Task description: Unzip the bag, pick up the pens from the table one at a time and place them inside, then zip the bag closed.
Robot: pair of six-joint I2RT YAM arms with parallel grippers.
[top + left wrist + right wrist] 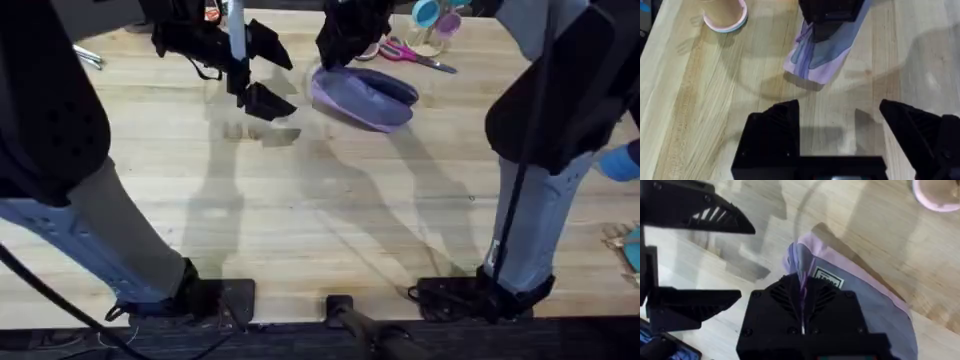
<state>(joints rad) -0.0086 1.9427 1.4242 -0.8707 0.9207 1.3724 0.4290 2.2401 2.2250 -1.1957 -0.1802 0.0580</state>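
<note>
The lavender bag [372,103] lies on the table [330,210] at the far centre. My right gripper [337,62] reaches across and is shut on the bag's far-left end; in the right wrist view its fingers [785,297] pinch a fold of bag [875,310] fabric beside a small white label. The left gripper [289,84] hovers open just left of the bag with nothing between its fingers. In the left wrist view the bag [827,57] lies ahead of the left gripper [839,111]. The pens lie at the far left of the table. I cannot tell how far the zipper is open.
Pink-handled scissors [415,55] lie behind the bag, with cups [436,14] at the far edge. A pink-rimmed cup [725,14] stands near the bag's far end. The pens lie far left. Blue objects [622,162] sit at the right edge.
</note>
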